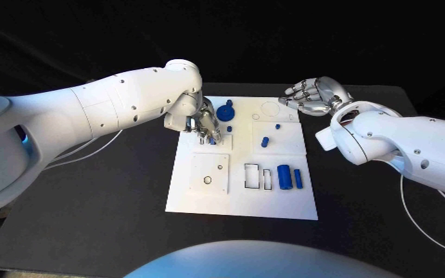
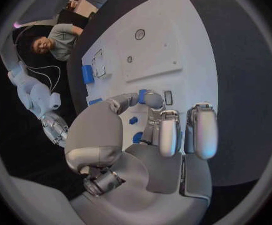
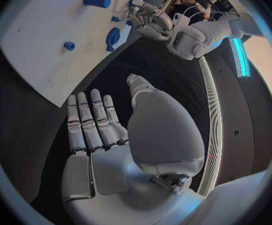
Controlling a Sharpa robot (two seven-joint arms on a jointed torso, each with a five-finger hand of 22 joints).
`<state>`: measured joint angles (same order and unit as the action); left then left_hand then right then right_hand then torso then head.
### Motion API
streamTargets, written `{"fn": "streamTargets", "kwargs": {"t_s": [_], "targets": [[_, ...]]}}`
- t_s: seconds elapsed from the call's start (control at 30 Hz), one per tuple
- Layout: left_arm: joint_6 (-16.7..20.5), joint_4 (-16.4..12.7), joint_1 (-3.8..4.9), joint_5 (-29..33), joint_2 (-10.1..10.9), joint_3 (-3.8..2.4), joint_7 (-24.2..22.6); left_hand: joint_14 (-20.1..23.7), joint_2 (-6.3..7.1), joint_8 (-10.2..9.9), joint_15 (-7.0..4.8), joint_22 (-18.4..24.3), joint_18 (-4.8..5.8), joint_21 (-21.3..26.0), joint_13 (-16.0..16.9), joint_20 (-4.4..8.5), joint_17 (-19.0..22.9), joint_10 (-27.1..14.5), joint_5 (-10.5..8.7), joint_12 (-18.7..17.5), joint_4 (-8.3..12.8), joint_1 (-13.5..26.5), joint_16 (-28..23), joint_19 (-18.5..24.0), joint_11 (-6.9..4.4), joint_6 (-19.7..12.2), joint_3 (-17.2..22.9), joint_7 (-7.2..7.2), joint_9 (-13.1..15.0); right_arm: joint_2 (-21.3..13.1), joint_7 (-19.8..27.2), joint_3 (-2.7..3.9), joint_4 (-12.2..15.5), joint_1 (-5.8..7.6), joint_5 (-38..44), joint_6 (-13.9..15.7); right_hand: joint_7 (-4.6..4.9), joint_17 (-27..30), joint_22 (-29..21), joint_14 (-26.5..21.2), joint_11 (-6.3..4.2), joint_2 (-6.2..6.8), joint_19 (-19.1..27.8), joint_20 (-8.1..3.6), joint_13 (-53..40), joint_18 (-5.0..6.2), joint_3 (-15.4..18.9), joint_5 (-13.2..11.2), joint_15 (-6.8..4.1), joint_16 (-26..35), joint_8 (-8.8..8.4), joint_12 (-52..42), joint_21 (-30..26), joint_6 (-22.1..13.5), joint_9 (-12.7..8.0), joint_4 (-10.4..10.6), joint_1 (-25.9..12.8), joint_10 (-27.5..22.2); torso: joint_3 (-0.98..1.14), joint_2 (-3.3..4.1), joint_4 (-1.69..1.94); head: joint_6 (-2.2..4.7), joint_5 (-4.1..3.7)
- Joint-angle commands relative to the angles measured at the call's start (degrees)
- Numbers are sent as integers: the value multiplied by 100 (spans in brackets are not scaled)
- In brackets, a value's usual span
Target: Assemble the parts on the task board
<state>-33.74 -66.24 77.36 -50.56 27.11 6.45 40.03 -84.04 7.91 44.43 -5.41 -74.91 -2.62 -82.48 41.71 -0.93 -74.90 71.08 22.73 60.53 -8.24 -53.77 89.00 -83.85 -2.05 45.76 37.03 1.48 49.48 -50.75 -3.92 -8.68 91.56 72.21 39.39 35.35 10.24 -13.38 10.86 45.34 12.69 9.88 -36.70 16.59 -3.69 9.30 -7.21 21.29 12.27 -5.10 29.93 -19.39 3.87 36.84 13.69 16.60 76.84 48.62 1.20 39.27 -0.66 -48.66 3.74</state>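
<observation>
The left robot hand (image 1: 197,122) is down on the far-left part of the task board (image 1: 243,195), its fingertips (image 2: 153,101) bunched around a small blue part (image 1: 212,140). It seems to pinch or press that piece, though whether it truly holds it I cannot tell. If the fingers push off-centre, the part could tip or jam at its seat, and a slip might skid it across the smooth board.

Just beyond those fingers lies the round blue disc (image 1: 224,109); a sideways wobble of the wrist could knock it. Past the fingertips, toward the other arm, small blue pegs (image 1: 265,141) stand apart from the contact, and two blue cylinders (image 1: 290,178) lie well clear.

The right robot hand (image 1: 315,95) hovers open and empty over the dark worktop (image 1: 102,213) just off the board's far corner, so the board is not braced and could shift under pressure.
</observation>
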Motion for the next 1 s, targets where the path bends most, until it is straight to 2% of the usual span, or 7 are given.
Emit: {"fn": "streamTargets", "kwargs": {"t_s": [0.03,0.2,0.73,0.8,0.87,1.0], "targets": [[-189,-14,-27,3,-16,12,95,-564,19,-39,20,-1046,56,25,-15,-30,-1385,-49,-49,14,-52,97,-18,-182,-1,7,-52,60,0,-1,19,0,7,-2,48,-97,543,13,-8,-39,22,-27,33,2,4,-117,31,40,1,24,19,18,-27,-42,-9,9,-47,4,2,4,-1,1,-2],[-188,-2,-27,-27,-15,12,93,-562,3,-67,25,-1045,54,35,-19,-34,-1374,-59,-73,20,-183,209,-28,-179,5,22,-117,68,-12,-2,13,0,9,-2,48,-115,544,16,-14,-44,23,-25,50,2,4,-118,35,39,2,26,20,19,-28,-43,-11,10,-48,4,2,2,-1,0,-4],[-176,35,-27,-49,-9,11,91,-562,-3,-72,28,-1049,54,36,-9,-37,-1376,-59,-83,36,-299,306,-26,-181,9,47,-170,70,-9,-10,10,0,10,-2,48,-129,545,23,-22,-58,24,-22,70,3,5,-121,43,38,6,31,23,20,-30,-45,-14,12,-53,3,2,3,-4,6,-9],[-174,36,-27,-48,-6,11,91,-563,18,-72,29,-1052,55,35,-8,-39,-1379,-59,-133,43,-349,351,-23,-184,10,54,-209,71,-5,-11,10,0,10,-2,48,-129,545,23,-22,-58,24,-22,70,3,5,-121,43,38,6,31,23,20,-30,-45,-14,12,-53,3,3,4,-2,4,-11],[-173,34,-27,-48,-3,10,91,-562,59,-76,32,-1053,55,40,-10,-42,-1376,-63,-367,52,-443,422,-26,-184,13,65,-295,73,2,-11,11,0,9,-2,48,-131,545,23,-22,-58,24,-22,70,3,5,-121,43,38,6,31,23,20,-30,-45,-14,12,-53,3,3,3,-2,6,-12],[-175,25,-27,-47,4,10,90,-562,133,-80,36,-1058,55,42,-17,-45,-1374,-68,-450,59,-554,502,-27,-187,18,79,-448,80,10,-11,13,0,8,-2,48,-132,545,28,-28,-67,25,-20,86,3,5,-123,51,38,8,34,25,20,-31,-46,-17,14,-59,4,3,1,-2,8,-15]]}}
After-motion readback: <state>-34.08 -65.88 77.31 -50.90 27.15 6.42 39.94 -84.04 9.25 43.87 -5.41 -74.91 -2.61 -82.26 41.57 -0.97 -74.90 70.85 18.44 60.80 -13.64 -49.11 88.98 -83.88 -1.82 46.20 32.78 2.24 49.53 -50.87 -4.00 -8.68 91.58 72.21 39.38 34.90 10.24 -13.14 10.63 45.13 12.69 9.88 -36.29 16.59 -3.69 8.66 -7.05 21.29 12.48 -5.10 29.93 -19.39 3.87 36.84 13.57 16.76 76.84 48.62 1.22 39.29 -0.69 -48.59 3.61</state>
